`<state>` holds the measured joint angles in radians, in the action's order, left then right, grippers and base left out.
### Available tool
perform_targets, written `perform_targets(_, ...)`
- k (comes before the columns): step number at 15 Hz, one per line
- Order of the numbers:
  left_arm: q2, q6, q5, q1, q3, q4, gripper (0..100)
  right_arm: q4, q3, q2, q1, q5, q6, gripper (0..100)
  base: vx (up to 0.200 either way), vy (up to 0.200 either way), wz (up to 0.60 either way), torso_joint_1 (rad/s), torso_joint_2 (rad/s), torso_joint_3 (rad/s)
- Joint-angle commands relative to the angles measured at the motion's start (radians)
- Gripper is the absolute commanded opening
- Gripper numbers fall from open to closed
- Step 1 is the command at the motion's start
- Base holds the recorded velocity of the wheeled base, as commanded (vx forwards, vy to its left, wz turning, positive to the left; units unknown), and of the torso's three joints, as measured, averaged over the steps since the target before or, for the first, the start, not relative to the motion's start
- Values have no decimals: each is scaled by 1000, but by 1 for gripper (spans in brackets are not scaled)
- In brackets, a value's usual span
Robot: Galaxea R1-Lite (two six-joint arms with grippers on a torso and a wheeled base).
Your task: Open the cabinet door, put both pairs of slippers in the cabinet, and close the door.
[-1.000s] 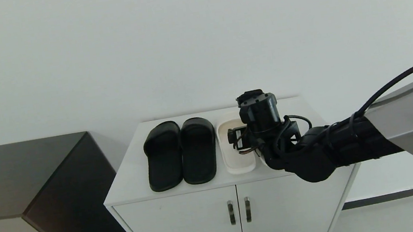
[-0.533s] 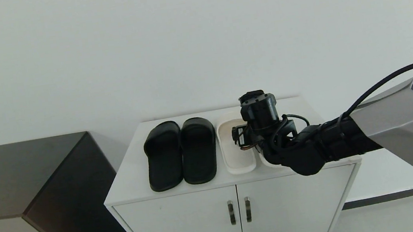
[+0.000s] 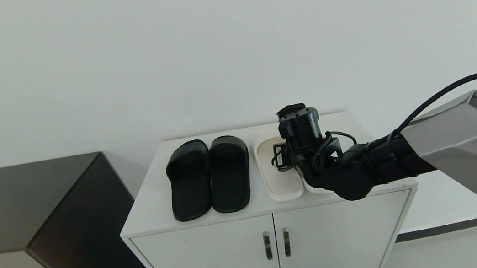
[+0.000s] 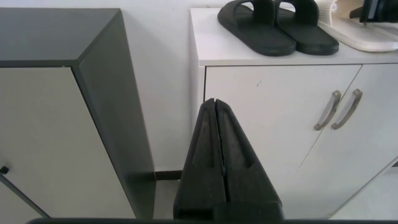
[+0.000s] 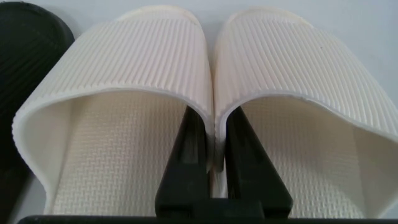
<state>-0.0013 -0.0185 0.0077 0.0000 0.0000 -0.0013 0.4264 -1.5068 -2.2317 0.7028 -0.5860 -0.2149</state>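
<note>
Grip on white slippers [image 5: 143,68] by right gripper [image 5: 213,124]: one finger slid under each strap, the two inner strap walls pinched together between them, fingers nearly closed with just those walls in the gap. Resting flat on the white cabinet top [image 3: 151,210], toward its right half, toes toward the wall (straps at the far end, going by the head view). Just beside them on the left, black slippers [image 3: 189,182], side by side and touching each other, also flat on the top. Below, cabinet doors [image 3: 218,261], both shut, with two upright handles [image 3: 267,244] close together at the middle seam. Low down in front of the cabinet's left side, left gripper [image 4: 215,109], fingers pressed flat against each other and holding nothing. Farther left, dark cabinet [image 3: 22,204] with a black top, set apart from the white one by a narrow strip of wall.
</note>
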Motion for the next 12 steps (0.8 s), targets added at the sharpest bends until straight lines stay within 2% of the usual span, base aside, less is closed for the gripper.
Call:
perform_targets(1, 1, 0, 2, 0, 0, 0, 0, -1, 54, 72, 14, -5, 15, 0, 0, 0, 0, 0, 0, 0)
perform_targets(4, 1, -1, 0, 0, 0, 0, 0, -9, 198, 259, 69, 6, 43, 0, 0, 0, 0, 0, 0, 0)
perform_targets(6, 1, -1, 0, 0, 0, 0, 0, -9, 339, 399, 124, 61, 42, 0, 0, 0, 0, 0, 0, 0)
perform_targets(9, 1, -1, 0, 0, 0, 0, 0, -35, 636, 689, 196, 278, 58, 0, 0, 0, 0, 0, 0, 0)
perform_targets(11, 1, -1, 0, 0, 0, 0, 0, -101, 780, 862, 196, 429, 63, 0, 0, 0, 0, 0, 0, 0)
perform_targets(12, 1, 0, -2, 0, 0, 0, 0, -110, 797, 885, 196, 456, 65, 0, 0, 0, 0, 0, 0, 0)
